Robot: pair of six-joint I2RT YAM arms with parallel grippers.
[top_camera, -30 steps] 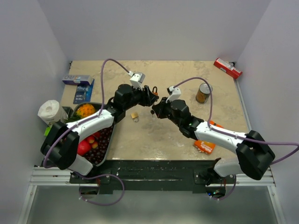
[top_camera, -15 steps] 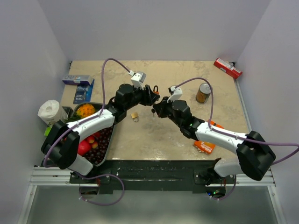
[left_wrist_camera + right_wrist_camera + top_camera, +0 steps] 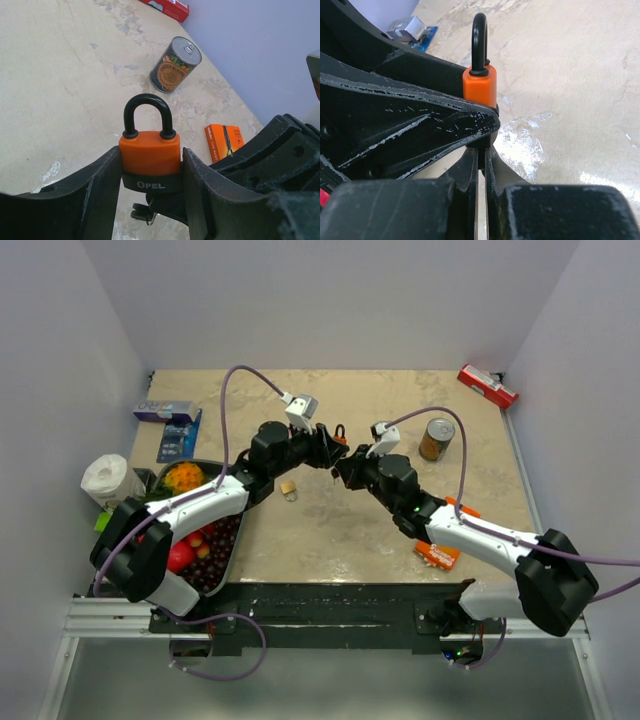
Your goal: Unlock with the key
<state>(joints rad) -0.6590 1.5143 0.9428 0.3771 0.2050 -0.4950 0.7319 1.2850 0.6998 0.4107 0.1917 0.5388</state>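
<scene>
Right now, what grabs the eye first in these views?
The orange padlock stands upright with its black shackle closed, clamped in the jaws of the left gripper above mid-table. The right gripper, jaws shut, noses in under it, where a small black piece with a ring shows, probably the key. A can stands behind on the table.

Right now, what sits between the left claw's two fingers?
The orange padlock, shackle up, pinched between both fingers; the left wrist view shows it.
</scene>
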